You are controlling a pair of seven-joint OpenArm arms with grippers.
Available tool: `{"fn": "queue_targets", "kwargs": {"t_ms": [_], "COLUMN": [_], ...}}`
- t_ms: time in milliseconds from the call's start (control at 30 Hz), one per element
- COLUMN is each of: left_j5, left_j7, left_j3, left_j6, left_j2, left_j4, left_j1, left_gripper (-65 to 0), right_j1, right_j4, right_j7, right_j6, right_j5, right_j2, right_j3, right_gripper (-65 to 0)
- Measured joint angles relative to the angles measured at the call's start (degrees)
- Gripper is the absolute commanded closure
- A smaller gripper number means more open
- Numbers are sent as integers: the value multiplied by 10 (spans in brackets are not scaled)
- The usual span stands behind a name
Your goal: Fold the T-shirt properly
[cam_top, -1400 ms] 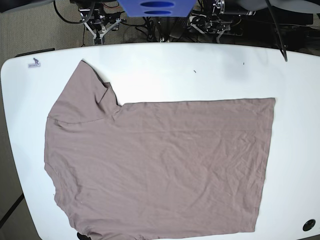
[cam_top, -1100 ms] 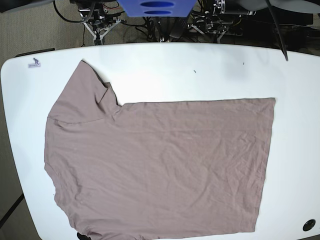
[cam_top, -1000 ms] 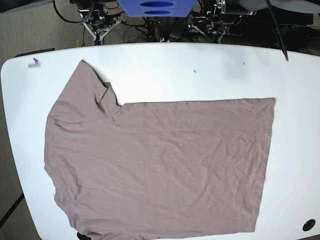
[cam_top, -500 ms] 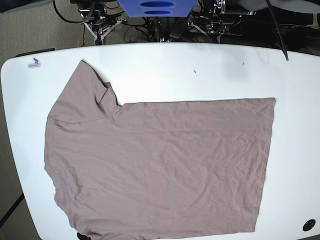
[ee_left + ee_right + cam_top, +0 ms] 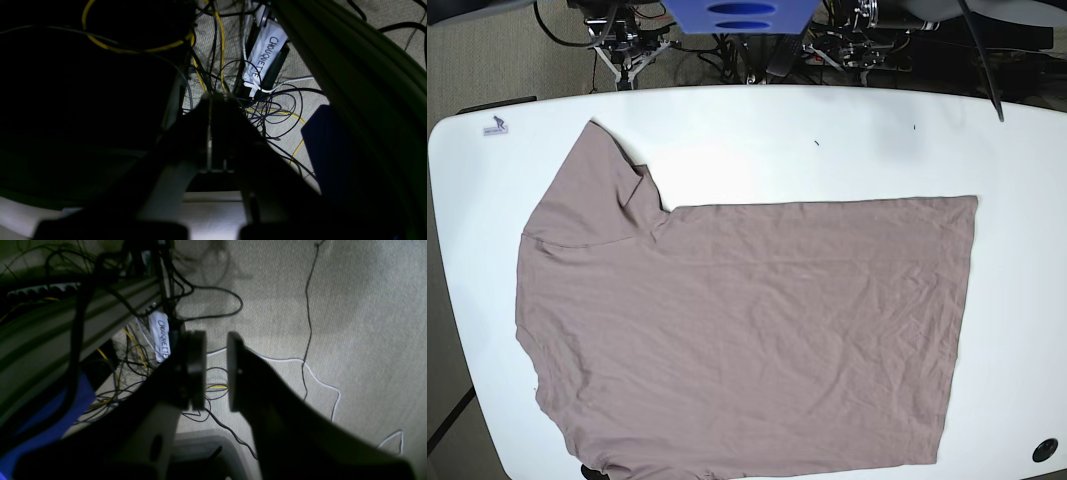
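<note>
- T-shirt point(image 5: 747, 340): plain taupe-brown, no print.
- Surface point(image 5: 757, 140): white.
- Floor point(image 5: 350, 323): beige carpet.
- Cables point(image 5: 213, 40): yellow, black, white.
- Both claws: black.

Taupe-brown short-sleeved T-shirt point(image 5: 737, 330), plain and wrinkled, spread flat and unfolded, one sleeve pointing to the upper left, straight hem at right, lower edge cropped from view

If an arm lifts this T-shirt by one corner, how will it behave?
The T-shirt lies thin, flat and wrinkled, so it will probably drape limply, not hold shape. It covers much of the table, so pushing it would likely bunch it.
</note>
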Motion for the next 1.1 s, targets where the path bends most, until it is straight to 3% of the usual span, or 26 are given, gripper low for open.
{"fn": "queue_targets", "kwargs": {"t_ms": [267,1100], "left_j5": [0,0], "left_j7": [-2,-2], "left_j3": [0,0], "left_j6": [0,0], "left_j2": [0,0], "left_j4": [7,13], "left_j1": [16,19], "left_gripper": [-6,-8], "right_j1": [-3,-1], "right_j4": [0,5], "right_j7": [0,-3], "right_j6": [0,2], "right_j5": [0,0], "right_j2": [0,0], "right_j3": [0,-1], "right_gripper": [-20,-42]}}
